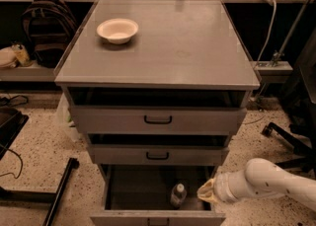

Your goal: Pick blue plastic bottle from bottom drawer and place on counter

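The bottom drawer [157, 217] stands pulled out; the blue plastic bottle [178, 195] stands upright inside it, right of centre, close to the near front panel; the end effector [207, 193] sits just right of the bottle at the drawer's right side; whether it is open or holds anything, I cannot tell; a white bowl [117, 30] rests far left on the table [187, 52].

The counter [187, 47] was plain grey, the bowl [117, 30] cream; the bottom drawer [138, 190] was dark inside, the blue plastic bottle [178, 195] clear, white-capped. The gripper [206, 193] at that drawer's right edge — tan, on a white arm [276, 183]
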Robot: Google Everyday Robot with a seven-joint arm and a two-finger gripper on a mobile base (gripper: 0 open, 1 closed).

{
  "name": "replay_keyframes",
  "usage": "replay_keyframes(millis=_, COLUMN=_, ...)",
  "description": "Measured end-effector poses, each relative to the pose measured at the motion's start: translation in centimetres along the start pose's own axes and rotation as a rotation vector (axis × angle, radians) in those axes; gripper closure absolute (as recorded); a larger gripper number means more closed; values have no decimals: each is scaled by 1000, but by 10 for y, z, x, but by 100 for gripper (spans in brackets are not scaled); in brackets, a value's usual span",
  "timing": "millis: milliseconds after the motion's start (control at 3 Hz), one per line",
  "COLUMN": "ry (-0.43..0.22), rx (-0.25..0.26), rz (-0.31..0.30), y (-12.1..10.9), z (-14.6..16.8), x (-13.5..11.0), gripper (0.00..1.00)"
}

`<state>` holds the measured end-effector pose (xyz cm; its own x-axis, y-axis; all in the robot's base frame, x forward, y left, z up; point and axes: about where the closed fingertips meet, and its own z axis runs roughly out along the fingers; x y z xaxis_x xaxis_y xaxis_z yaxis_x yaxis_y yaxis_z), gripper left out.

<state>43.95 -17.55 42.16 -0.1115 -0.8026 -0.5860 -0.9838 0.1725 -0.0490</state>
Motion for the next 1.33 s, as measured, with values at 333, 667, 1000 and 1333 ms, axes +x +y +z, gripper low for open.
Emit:
replay_keyframes(millis=333, ry=-86, rx=11, rz=7, y=-15, z=65, x=42, gripper=100)
replay_keyframes(millis=667, ry=-81, rx=12, rz=2, y=-15, z=74, x=46, gripper=100)
replay_keyframes(millis=1000, ry=-92, rx=27, rz=-9, y=-22, z=87, x=54, gripper=81)
replay_keyframes(millis=1333, ry=-102, rx=46, rz=-26, y=-31, z=98, x=59, gripper=57)
